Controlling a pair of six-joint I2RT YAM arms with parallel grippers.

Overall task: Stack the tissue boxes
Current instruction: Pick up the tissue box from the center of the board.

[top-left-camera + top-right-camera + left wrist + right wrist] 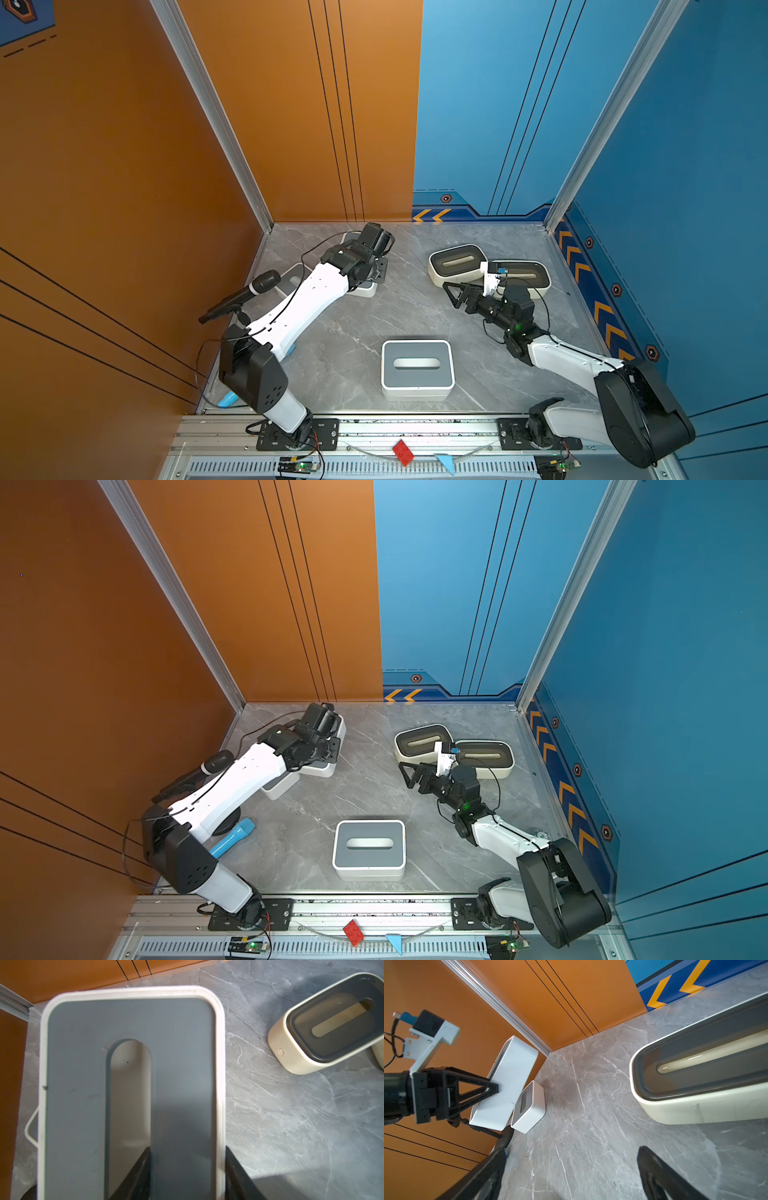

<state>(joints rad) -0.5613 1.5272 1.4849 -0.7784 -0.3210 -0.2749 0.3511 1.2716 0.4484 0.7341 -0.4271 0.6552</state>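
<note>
My left gripper (187, 1159) is shut on a white tissue box with a grey top (128, 1095): one finger is in its oval slot, the other outside the long wall. In the right wrist view that box (506, 1082) hangs tilted above a second white box (529, 1107) near the orange wall. A third grey-topped box (417, 368) sits at the front centre. Two cream boxes with dark tops (457, 259) (523, 274) lie at the back right, touching. My right gripper (459, 297) is open and empty over bare table beside the nearer cream box (695, 1084).
A black microphone on a stand (241, 297) rises by the left arm, and a blue handheld object (232, 839) lies under that arm. A red brick (403, 451) and a blue triangle (445, 462) rest on the front rail. Walls close three sides.
</note>
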